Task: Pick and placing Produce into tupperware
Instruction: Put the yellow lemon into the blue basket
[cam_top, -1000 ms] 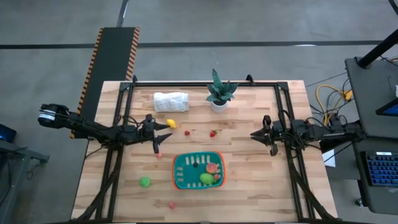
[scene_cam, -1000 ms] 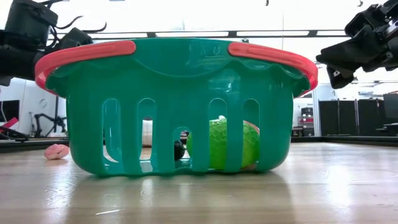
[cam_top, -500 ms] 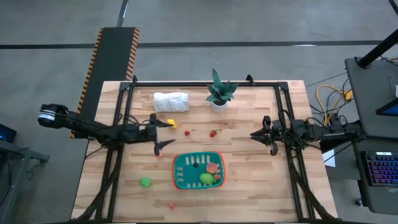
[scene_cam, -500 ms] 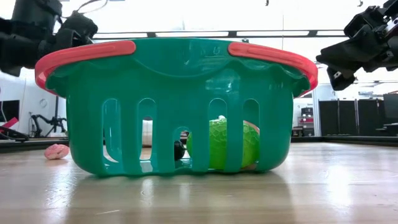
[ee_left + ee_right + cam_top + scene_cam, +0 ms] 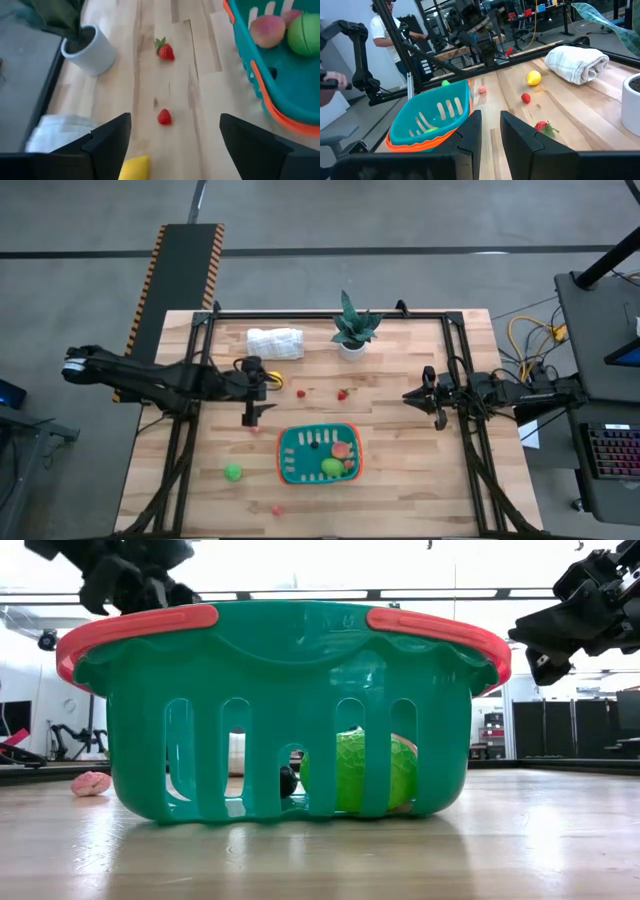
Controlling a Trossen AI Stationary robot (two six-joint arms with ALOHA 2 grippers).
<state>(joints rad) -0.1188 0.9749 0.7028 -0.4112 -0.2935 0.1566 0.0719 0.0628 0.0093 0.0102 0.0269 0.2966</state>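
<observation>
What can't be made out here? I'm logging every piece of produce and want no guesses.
- Dark piece in the tupperware: too small in the high view, masked by the slotted wall in the low view.
- Small red piece near the table's front edge: too small in the high view to identify.
- Yellow piece: cut off by the left wrist view's edge.
</observation>
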